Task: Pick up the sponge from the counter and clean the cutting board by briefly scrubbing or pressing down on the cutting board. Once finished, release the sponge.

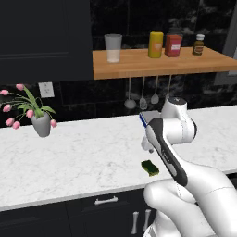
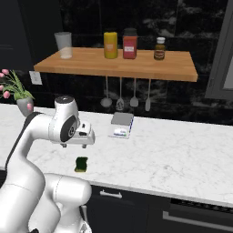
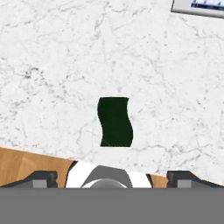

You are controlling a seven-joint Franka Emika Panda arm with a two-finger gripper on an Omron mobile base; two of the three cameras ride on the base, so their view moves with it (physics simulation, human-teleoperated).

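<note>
Marble counter (image 2: 182, 154) bears sponge (image 2: 81, 164), scale (image 2: 121, 125).

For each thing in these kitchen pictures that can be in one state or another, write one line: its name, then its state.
sponge: lying flat on the counter, green side up, not gripped
gripper: open, above the sponge
glass: upright on the shelf, looks empty
yellow container: upright, lid on
red container: upright, lid on
brown bottle: upright, capped
vase: upright, holding pink flowers
</note>
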